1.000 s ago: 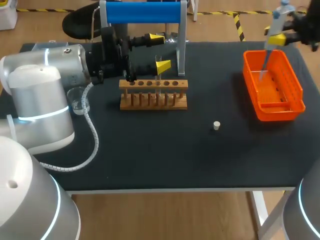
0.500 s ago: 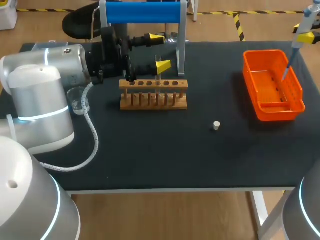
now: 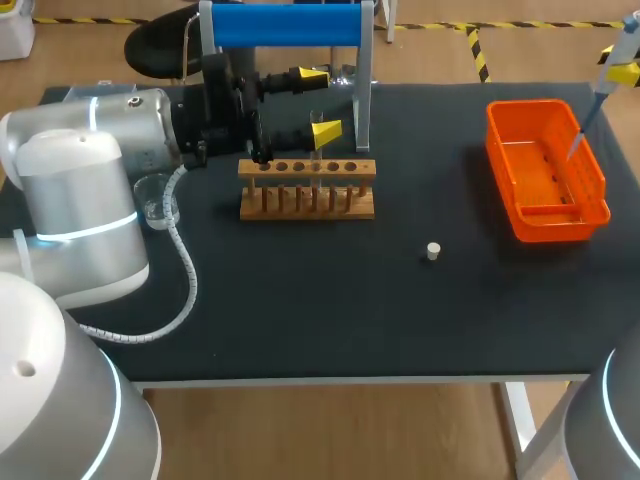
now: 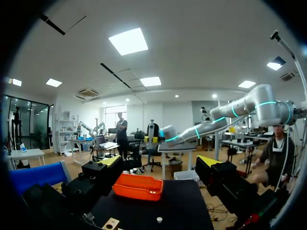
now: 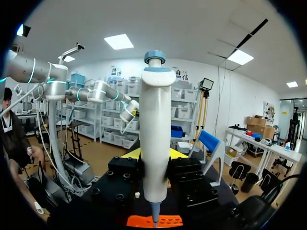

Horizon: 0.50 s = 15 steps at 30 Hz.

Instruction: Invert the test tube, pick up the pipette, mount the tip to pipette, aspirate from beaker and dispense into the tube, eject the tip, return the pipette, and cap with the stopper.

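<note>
- One orange tray at right of table: centre the tip over it before ejecting, judged next.
- Left gripper, fingers apart beside tube in rack: leave parked.
- Right gripper, clamped on pipette above tray: hold upright.
- Stopper, mid-table: avoid.

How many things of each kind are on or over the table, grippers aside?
pipette: 1
test tube: 1
beaker: 1
stopper: 1
wooden rack: 1
orange bin: 1
blue stand: 1
Total: 7
</note>
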{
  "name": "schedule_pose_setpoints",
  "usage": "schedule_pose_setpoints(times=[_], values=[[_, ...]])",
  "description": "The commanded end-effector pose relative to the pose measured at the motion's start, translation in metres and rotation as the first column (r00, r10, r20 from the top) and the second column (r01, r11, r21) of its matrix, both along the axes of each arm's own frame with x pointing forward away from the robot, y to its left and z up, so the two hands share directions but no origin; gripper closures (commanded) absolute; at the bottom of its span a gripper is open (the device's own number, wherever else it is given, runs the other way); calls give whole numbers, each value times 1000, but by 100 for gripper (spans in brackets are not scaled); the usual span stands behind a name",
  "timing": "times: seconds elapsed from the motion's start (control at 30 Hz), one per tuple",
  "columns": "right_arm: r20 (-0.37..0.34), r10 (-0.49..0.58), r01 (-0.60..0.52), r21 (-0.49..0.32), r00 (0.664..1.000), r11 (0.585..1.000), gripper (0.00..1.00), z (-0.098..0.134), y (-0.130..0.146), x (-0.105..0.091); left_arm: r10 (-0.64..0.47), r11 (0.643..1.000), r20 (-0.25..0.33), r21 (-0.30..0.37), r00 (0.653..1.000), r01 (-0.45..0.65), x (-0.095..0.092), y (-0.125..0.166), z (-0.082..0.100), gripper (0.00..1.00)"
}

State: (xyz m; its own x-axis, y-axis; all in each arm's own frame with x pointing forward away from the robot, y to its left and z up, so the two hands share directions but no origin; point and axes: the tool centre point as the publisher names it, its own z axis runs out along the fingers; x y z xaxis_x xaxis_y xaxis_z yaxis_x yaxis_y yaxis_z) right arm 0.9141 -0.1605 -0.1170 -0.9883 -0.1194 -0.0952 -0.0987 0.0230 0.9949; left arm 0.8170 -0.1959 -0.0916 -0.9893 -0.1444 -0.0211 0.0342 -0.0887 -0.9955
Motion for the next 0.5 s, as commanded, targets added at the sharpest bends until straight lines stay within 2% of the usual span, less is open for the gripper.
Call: schedule_pose_setpoints(times=[0.03,0.5], values=[[-3,13,-13,7,1000,1000,100,-4,-4,7,2,1000,1,0,1000,-2,0,-1,0,0],[-10,-1,1,6,1000,1000,100,-6,-2,10,2,1000,1,0,1000,-2,0,-1,0,0]])
